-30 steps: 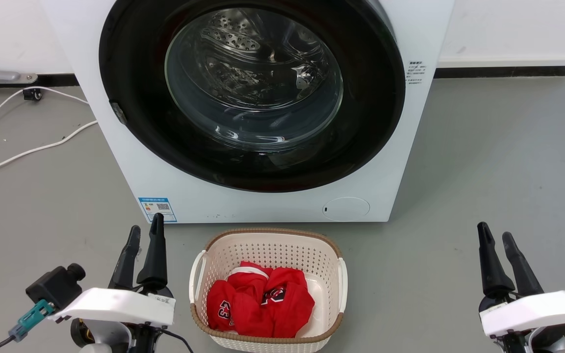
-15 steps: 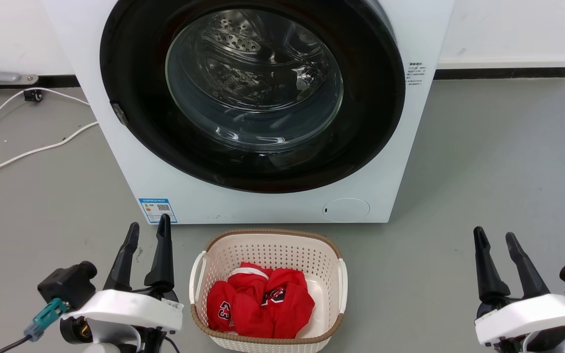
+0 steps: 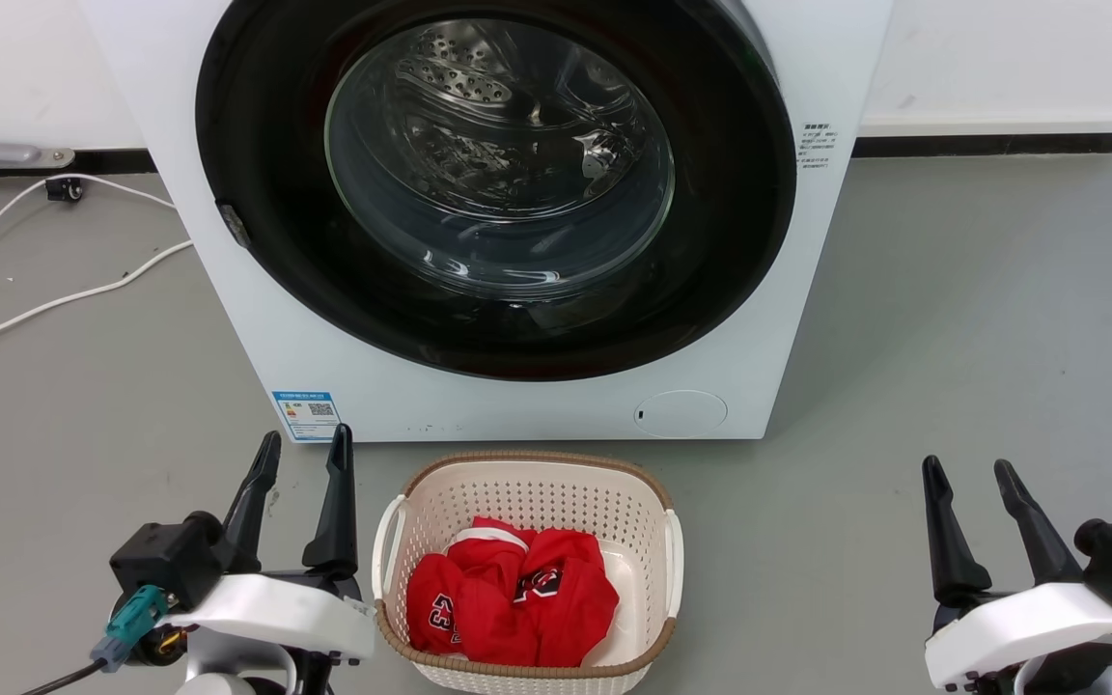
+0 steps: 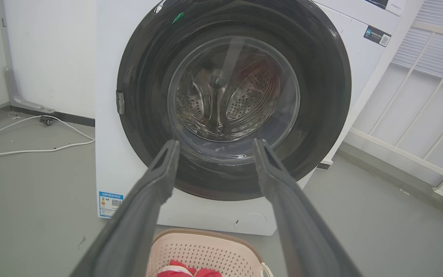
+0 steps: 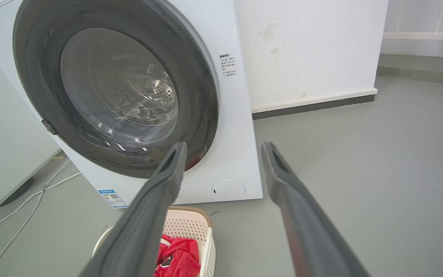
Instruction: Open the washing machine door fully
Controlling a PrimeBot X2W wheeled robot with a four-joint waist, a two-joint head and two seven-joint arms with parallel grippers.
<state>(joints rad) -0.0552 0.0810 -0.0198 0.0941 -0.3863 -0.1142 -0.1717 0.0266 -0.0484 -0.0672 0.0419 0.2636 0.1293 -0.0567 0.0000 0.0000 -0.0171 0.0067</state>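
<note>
The washing machine door [image 3: 257, 193] is a large round glossy black ring around a bulging glass bowl, lying flat against the white machine front, with a small latch tab [image 3: 233, 224] on its left rim. The same door [image 4: 321, 96] faces the left wrist camera, and in the right wrist view the door [image 5: 37, 96] sits at the upper left. My left gripper [image 3: 303, 452] stands open at the lower left, well short of the machine. At the lower right my right gripper [image 3: 966, 474] is open too. Both hold nothing.
A white woven basket [image 3: 421, 502] with red clothes [image 3: 517, 598] stands on the grey floor right before the machine, between my grippers. White cables [image 3: 54, 299] trail across the floor at the left. A small round white flap [image 3: 680, 412] sits low on the machine front.
My left gripper has shifted right and its fingers have stayed wide open. The right gripper has drifted slightly left and down. The door has not moved.
</note>
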